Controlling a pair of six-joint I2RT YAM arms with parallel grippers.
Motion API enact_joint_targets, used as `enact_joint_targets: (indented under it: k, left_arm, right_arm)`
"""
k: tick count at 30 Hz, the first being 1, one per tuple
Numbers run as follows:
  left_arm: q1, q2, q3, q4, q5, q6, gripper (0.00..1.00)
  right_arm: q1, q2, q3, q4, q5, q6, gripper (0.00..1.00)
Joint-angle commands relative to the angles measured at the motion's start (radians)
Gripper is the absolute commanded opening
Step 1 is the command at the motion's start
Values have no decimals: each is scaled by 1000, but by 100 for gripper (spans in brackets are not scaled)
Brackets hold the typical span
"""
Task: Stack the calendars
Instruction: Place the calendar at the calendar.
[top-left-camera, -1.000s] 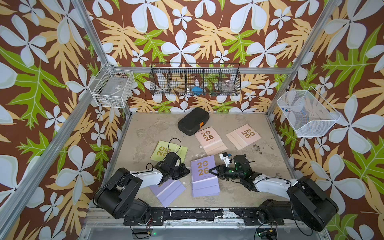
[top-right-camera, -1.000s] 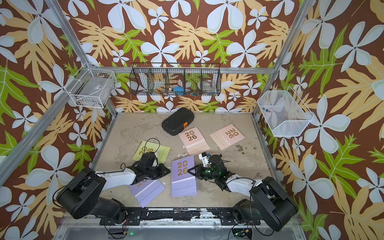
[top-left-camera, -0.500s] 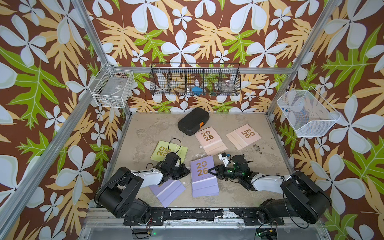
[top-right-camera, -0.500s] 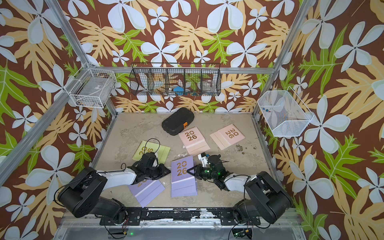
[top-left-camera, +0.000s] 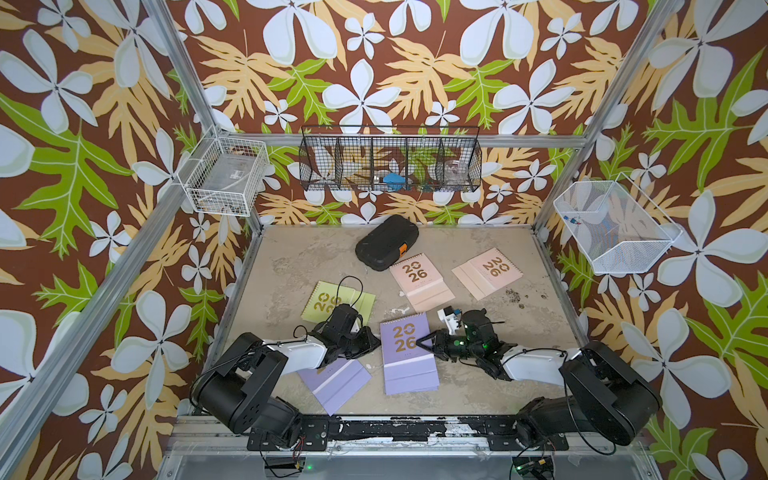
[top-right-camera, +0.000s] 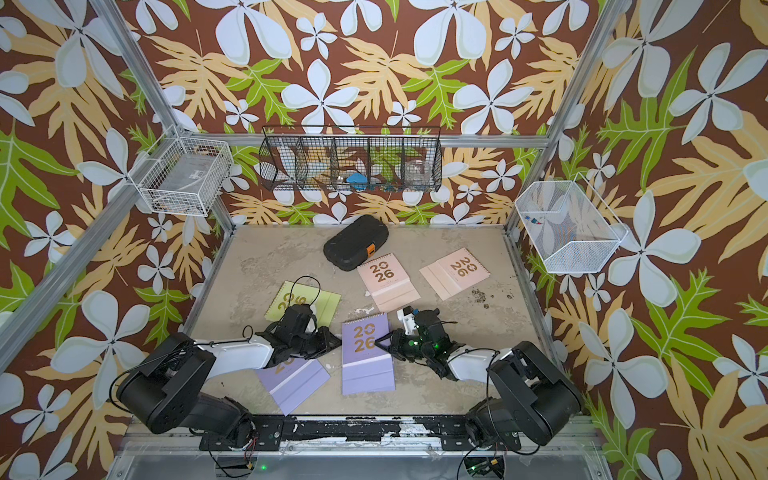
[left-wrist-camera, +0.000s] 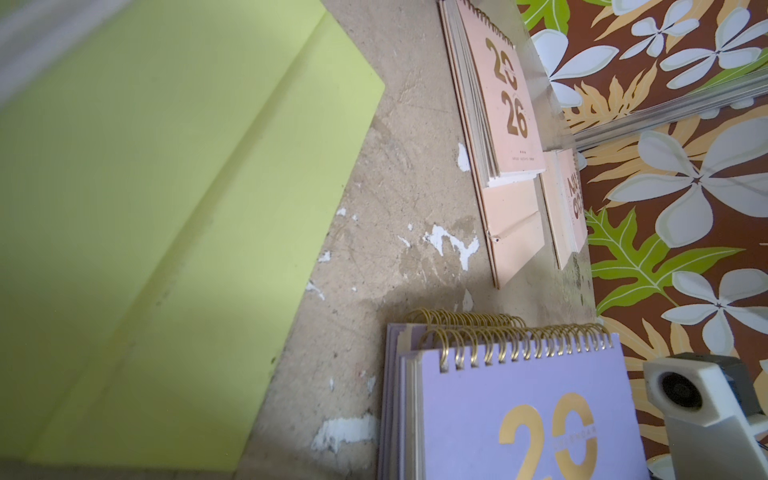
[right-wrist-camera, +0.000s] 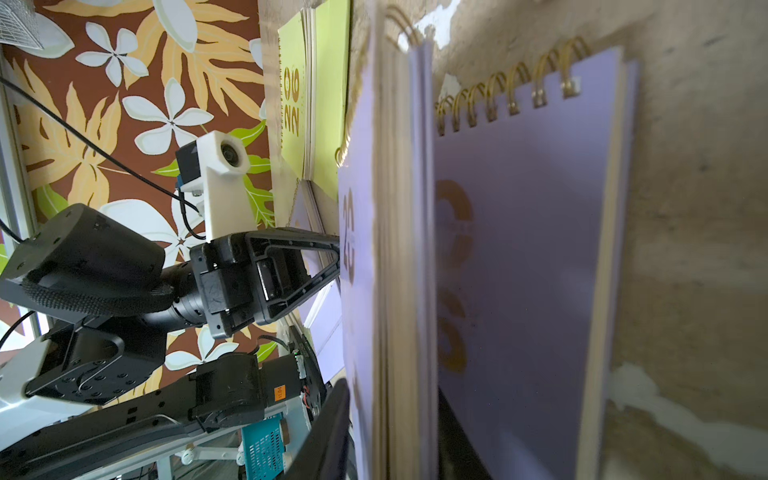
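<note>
Brown wallpaper of white flowers and green and tan leaves on three walls, aluminium frame posts at the corners, worn beige tabletop with chipped white patches, black wire rack on the back wall, white wire basket and white mesh basket on opposite side walls, soft even light.

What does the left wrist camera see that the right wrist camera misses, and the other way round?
Only the left wrist view shows a pale pink calendar and a second pale pink calendar beside it, plus the right arm's white camera. Only the right wrist view shows the left gripper, at the edge of the lilac stack. Both show the lime green calendar and that lilac stack, one lilac calendar lying on another.
</note>
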Motion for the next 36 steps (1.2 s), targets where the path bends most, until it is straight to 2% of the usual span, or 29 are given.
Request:
enact_joint_targets:
  k: [1, 17, 36]
  left_arm:
    - [2, 1, 8, 8, 5, 3, 17]
    - [2, 0, 8, 8, 11, 3, 16]
    - [2, -12, -3, 5, 14, 5, 17]
  right_arm:
    - [0, -7, 14, -56, 30, -39, 32]
    - [0, -31, 40, -199, 107, -78, 38]
    - [0, -49, 46, -280, 163, -91, 44]
